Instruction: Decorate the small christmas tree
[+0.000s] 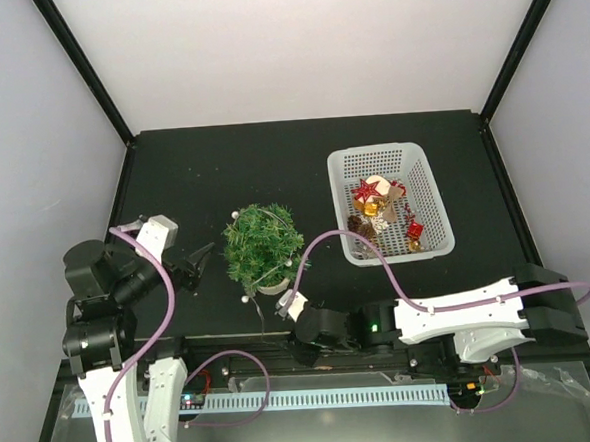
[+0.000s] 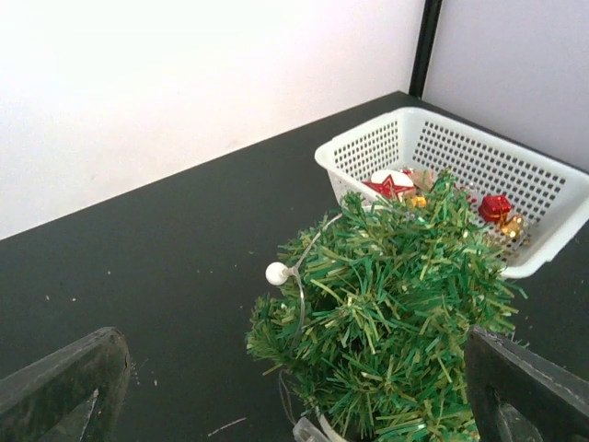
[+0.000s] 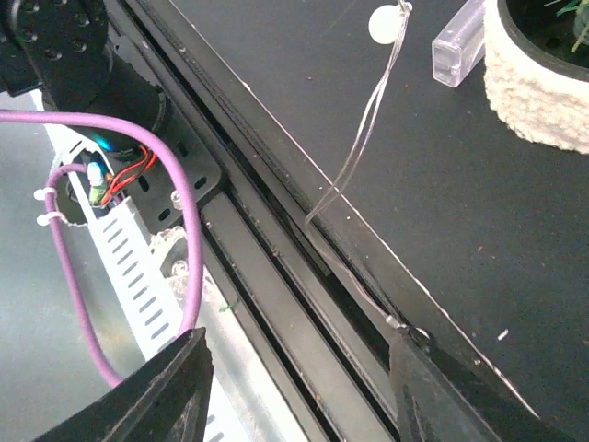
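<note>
The small christmas tree (image 1: 263, 243) stands on its pale round base (image 1: 274, 282) near the table's front middle. A thin wire string with white beads (image 2: 277, 273) hangs on it and trails down to the front edge (image 3: 354, 157), next to a clear plastic box (image 3: 457, 41). My left gripper (image 1: 205, 255) is open and empty just left of the tree, which fills the space ahead of its fingers (image 2: 515, 387). My right gripper (image 1: 293, 321) is open and empty, low over the front rail (image 3: 276, 304) just in front of the tree's base (image 3: 538, 83).
A white mesh basket (image 1: 420, 163) stands at the back right of the tree. It holds a red star, red and gold ornaments (image 1: 379, 198) and pine cones. It also shows in the left wrist view (image 2: 552, 193). A purple cable (image 3: 184, 193) loops by the rail.
</note>
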Controlling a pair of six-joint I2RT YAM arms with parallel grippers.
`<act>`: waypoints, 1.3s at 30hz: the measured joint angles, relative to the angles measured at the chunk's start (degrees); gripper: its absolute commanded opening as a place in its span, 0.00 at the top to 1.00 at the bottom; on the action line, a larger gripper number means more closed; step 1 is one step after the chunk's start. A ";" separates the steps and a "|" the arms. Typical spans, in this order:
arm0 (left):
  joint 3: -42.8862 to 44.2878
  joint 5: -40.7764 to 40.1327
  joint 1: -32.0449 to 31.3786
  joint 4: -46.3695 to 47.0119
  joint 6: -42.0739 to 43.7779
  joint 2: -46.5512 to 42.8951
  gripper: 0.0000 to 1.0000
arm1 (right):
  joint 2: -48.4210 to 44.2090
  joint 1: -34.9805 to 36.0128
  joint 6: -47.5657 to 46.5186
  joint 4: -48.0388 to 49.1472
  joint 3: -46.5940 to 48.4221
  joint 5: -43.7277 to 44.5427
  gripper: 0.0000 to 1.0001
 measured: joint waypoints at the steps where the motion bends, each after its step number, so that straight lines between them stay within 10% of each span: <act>1: -0.02 -0.09 0.00 0.28 -0.98 -0.39 0.01 | 0.48 0.00 0.07 1.64 -0.59 0.04 0.45; 22: -0.11 -0.50 0.02 -0.04 -5.99 -11.15 0.01 | 20.65 -4.85 4.15 13.00 6.27 -6.38 0.47; 31: -0.11 -0.52 0.09 -0.02 -6.38 -11.17 0.01 | 25.90 -5.29 5.62 14.53 10.03 -8.87 0.96; 39: -0.13 -0.52 0.39 -0.02 -6.69 -11.19 0.01 | 25.66 -5.46 5.81 14.32 9.90 -8.57 0.99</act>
